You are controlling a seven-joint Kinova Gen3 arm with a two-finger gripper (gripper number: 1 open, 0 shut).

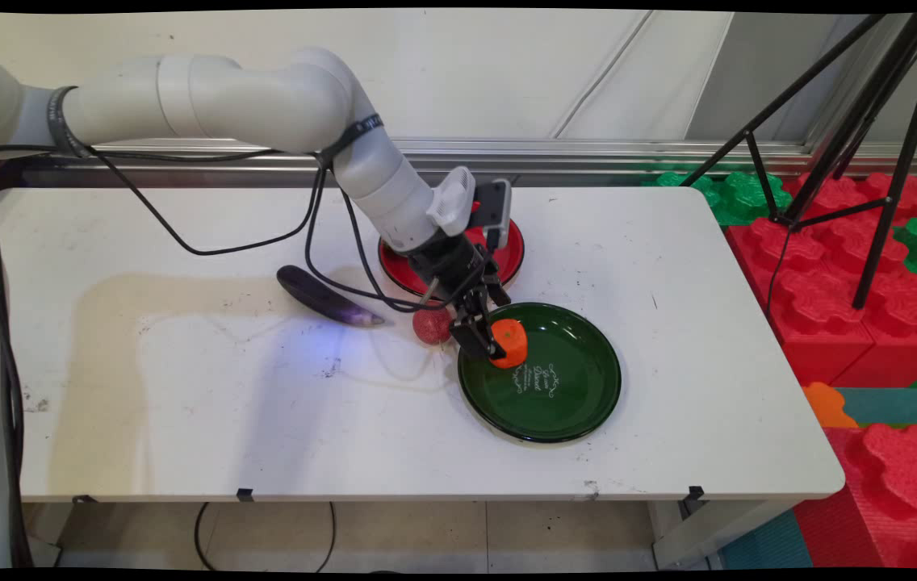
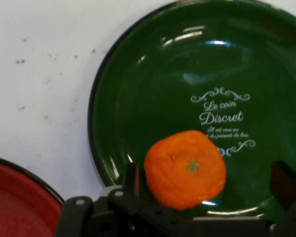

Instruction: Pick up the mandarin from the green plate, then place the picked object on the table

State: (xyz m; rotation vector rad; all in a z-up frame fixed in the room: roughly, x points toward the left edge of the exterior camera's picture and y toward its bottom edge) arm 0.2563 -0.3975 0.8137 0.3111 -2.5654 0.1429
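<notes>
My gripper (image 1: 497,342) (image 2: 207,181) hangs low over the left part of a green plate (image 1: 579,403) (image 2: 138,98) that bears white lettering. An orange tangerine-like fruit (image 1: 510,342) (image 2: 185,169) sits between the fingers, just above or on the plate. In the hand view the left finger (image 2: 131,178) is right beside the fruit, while the right finger (image 2: 286,181) stands well apart from it. The gripper is open.
A small red round fruit (image 1: 431,325) lies on the table just left of the green plate. A dark purple eggplant (image 1: 328,297) lies further left. A red plate (image 1: 512,252) (image 2: 15,197) sits behind the gripper. Tripod legs (image 1: 878,161) and foam blocks (image 1: 830,266) stand off the right edge.
</notes>
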